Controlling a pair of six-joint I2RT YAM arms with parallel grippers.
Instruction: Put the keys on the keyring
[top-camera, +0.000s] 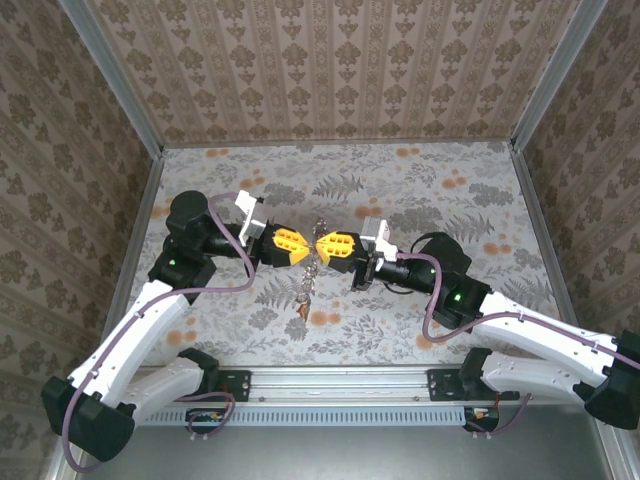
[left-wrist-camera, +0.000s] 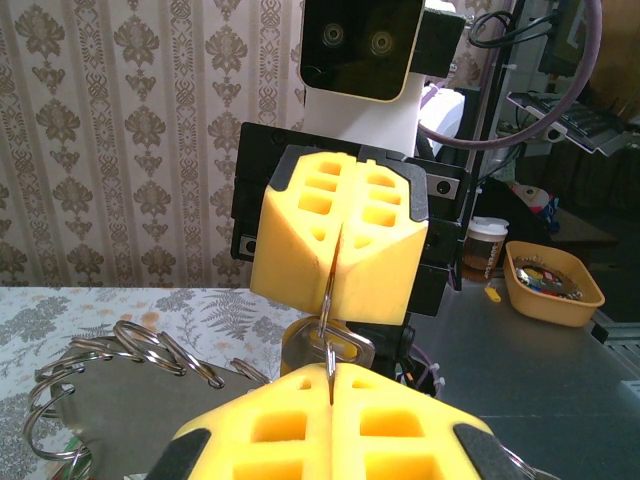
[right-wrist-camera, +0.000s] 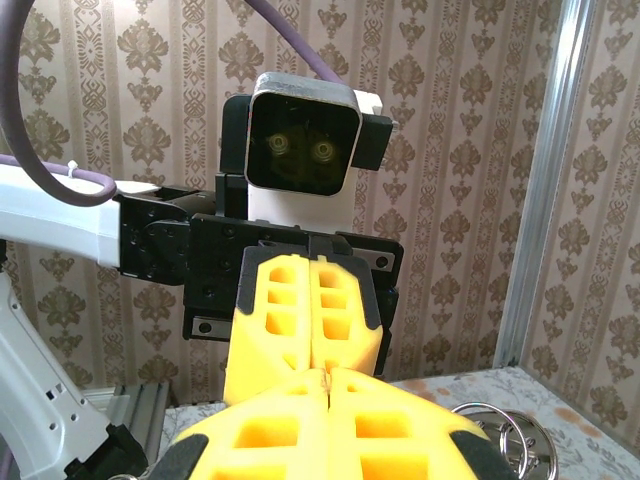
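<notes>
The left gripper and right gripper meet tip to tip over the middle of the table. Both have their yellow jaws pressed fully together. In the left wrist view a thin edge of metal, the keyring, runs from the seam of the left gripper up into the seam of the right gripper, so each seems to pinch the loop from its own side. From above, the keys and linked rings run in a long string from the pinch, towards both the far and near edges. It cannot be told whether they touch the table. The loop is light, stiff, springy wire, smooth and likely to slip or twist between the pads. It is best held flat across the wire, close to the gap but not over it. The keys are tiny and will swing freely. The keyring looks grey and glinting, and further steel rings fan out to the left in the left wrist view.
</notes>
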